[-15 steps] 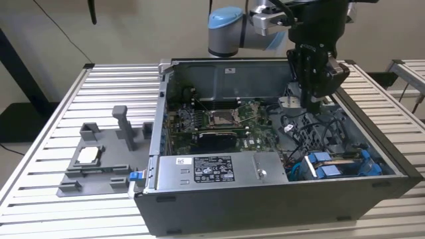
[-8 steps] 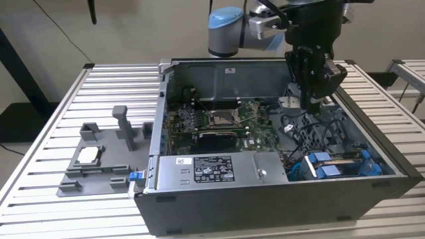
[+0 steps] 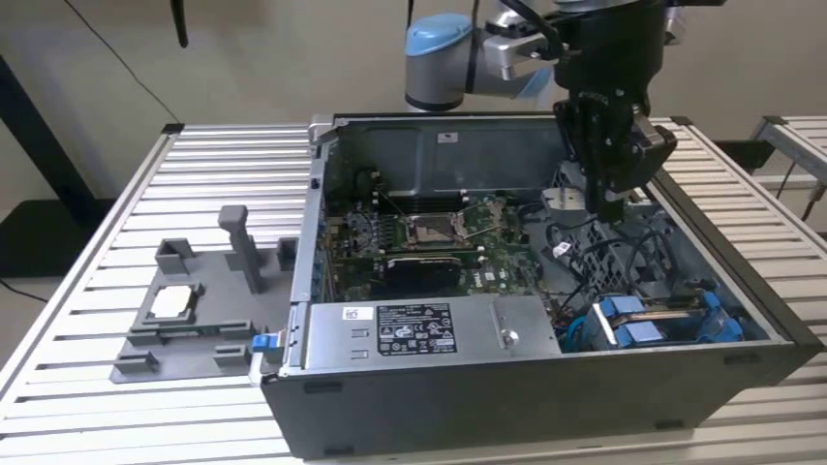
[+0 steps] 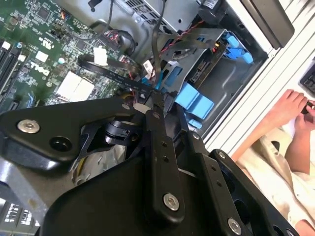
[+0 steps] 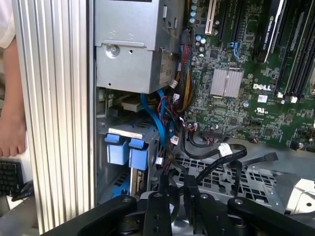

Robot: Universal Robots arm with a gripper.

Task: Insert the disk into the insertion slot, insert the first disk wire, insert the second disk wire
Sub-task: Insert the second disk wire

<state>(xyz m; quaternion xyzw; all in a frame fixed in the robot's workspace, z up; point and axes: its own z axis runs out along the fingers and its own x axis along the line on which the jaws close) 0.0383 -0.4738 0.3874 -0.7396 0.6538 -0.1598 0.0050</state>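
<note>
The disk, in its blue carrier, sits inside the insertion slot at the near corner of the open computer case, on the exterior view's right. Its blue tabs show in both wrist views. My black gripper hangs inside the case, behind the disk and above a tangle of cables. Its fingers are still part open around a flat black disk wire. In the first wrist view, the gripper is at the picture's edge. Two more black wires with connectors lie loose over the perforated metal.
The grey labelled power-supply box fills the case's near side beside the disk. The green motherboard lies at the case's middle. A grey fixture stands on the slatted table at the exterior view's left. A person's hand rests outside the case.
</note>
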